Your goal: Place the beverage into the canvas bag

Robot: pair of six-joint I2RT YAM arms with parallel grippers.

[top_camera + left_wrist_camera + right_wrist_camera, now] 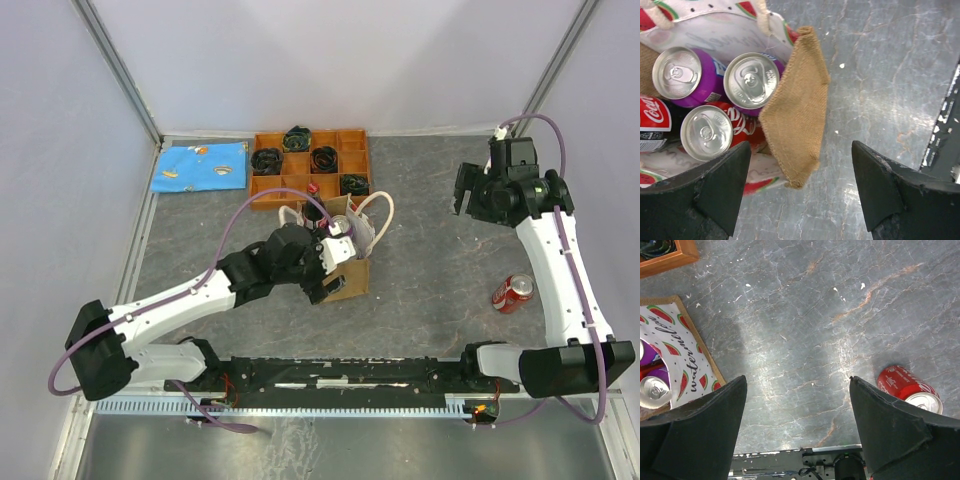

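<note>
The canvas bag point(352, 277) stands at the table's middle, with tan burlap sides, watermelon print on the outside of its white faces and white loop handles point(377, 218). In the left wrist view the bag's burlap corner point(797, 112) is folded outward, and inside stand two purple cans point(751, 80), a red cola can point(706, 132) and another cola container point(652, 120). My left gripper point(333, 268) point(800, 146) hovers open over the bag's near corner, holding nothing. One red beverage can point(513, 293) point(907, 387) lies on its side at the right. My right gripper point(466, 197) point(797, 379) hangs open high above the table, far from that can.
An orange wooden tray point(310, 165) with dark coiled items in its compartments sits behind the bag. A blue patterned cloth point(200, 167) lies at the back left. The arms' black base rail point(350, 372) runs along the near edge. The bag's edge point(670, 357) shows in the right wrist view.
</note>
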